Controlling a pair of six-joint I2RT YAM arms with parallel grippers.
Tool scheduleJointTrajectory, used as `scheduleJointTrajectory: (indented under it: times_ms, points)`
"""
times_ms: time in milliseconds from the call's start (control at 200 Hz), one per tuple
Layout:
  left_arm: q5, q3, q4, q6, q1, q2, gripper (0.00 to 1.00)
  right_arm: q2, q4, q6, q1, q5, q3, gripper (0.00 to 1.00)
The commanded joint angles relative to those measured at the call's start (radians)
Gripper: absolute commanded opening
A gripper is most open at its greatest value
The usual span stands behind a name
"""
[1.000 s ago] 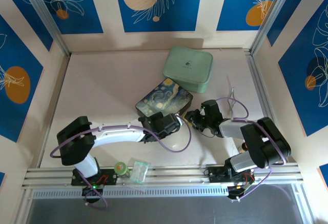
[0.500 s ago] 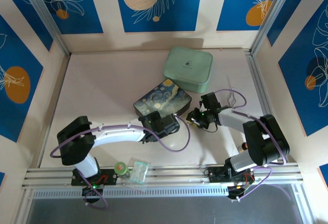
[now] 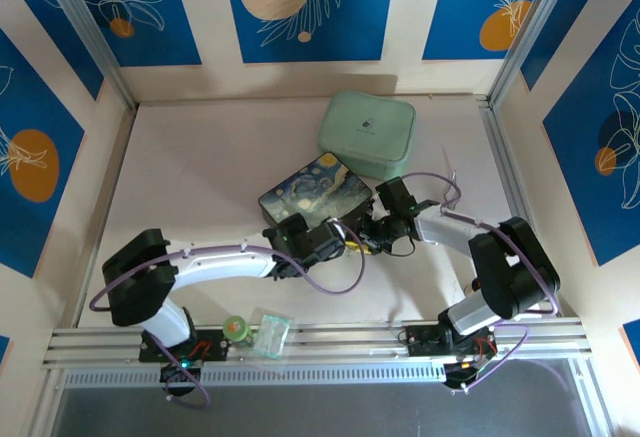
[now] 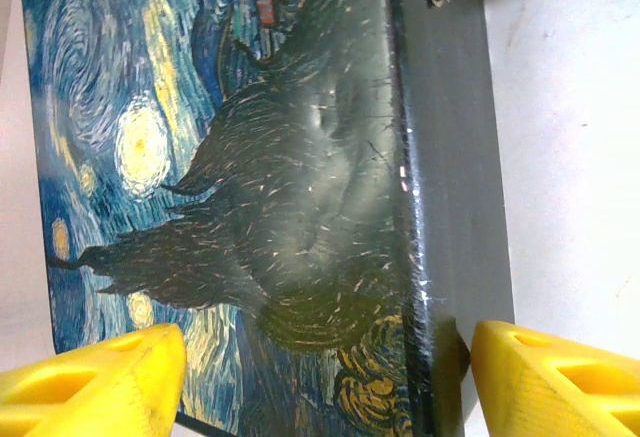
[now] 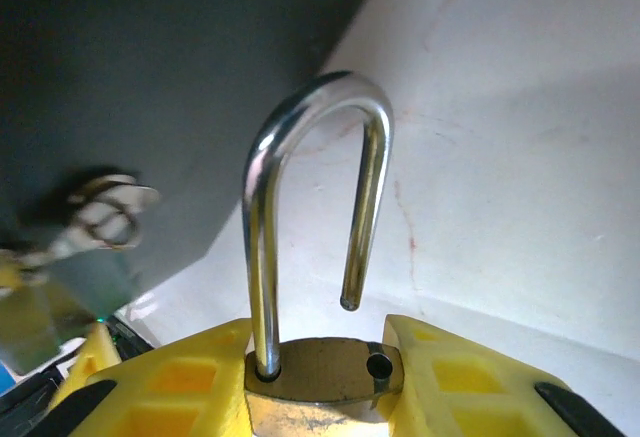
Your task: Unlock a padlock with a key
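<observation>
The brass padlock (image 5: 322, 385) sits between the yellow fingers (image 5: 170, 382) of my right gripper (image 5: 322, 362), which is shut on its body. Its silvery shackle (image 5: 262, 207) stands open, one end lifted clear of its hole. In the top view the right gripper (image 3: 372, 233) is at the front right corner of the painted box (image 3: 312, 192), close to my left gripper (image 3: 338, 237). In the left wrist view the left gripper (image 4: 330, 377) is open, its fingers (image 4: 90, 377) spread either side of the box's (image 4: 240, 157) near corner. I cannot make out the key.
A mint-green case (image 3: 367, 134) lies behind the box. A thin bent wire (image 3: 452, 183) lies at the right. A small latch (image 5: 100, 212) hangs on the box's dark side wall. A small bottle (image 3: 236, 328) and a plastic bag (image 3: 270, 335) rest on the front rail.
My right gripper has carried the padlock left to the box's front corner. The left gripper opened wider and edged left. The box shifted slightly left.
</observation>
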State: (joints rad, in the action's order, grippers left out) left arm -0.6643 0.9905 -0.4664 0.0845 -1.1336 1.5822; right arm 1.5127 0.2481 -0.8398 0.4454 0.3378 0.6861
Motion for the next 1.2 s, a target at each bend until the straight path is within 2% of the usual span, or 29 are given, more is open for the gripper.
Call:
scheduleJointTrajectory:
  times_ms: [0, 115, 390, 560, 660, 735, 805, 990, 1196]
  points:
    - [-0.036, -0.012, 0.023, -0.026, 0.01, -0.031, 0.74, 0.036, -0.01, -0.023, -0.031, 0.06, -0.06, 0.32]
    - [-0.028, -0.005, 0.028, -0.023, 0.011, -0.018, 0.74, 0.016, -0.002, -0.016, -0.064, 0.055, -0.104, 0.32]
    - [-0.055, 0.007, 0.038, -0.018, 0.01, 0.001, 0.75, -0.038, 0.179, 0.071, -0.113, -0.047, -0.107, 0.33]
    - [-0.088, 0.01, 0.026, -0.021, 0.01, 0.008, 0.79, -0.021, 0.401, 0.157, -0.064, -0.192, 0.01, 0.37]
    - [-0.105, 0.013, 0.016, -0.026, 0.011, 0.013, 0.82, 0.029, 0.461, 0.171, -0.023, -0.246, 0.073, 0.37]
    - [-0.119, 0.017, -0.002, -0.042, 0.013, 0.012, 0.87, 0.071, 0.521, 0.172, 0.027, -0.333, 0.131, 0.36]
    - [-0.124, 0.017, -0.013, -0.056, 0.014, 0.007, 0.88, 0.103, 0.586, 0.173, 0.07, -0.435, 0.193, 0.37]
    - [-0.133, 0.011, -0.017, -0.066, 0.018, 0.005, 0.89, 0.138, 0.692, 0.195, 0.112, -0.59, 0.258, 0.37]
    - [-0.17, 0.022, -0.082, -0.074, 0.037, 0.028, 0.97, 0.174, 0.713, 0.227, 0.098, -0.613, 0.265, 0.39]
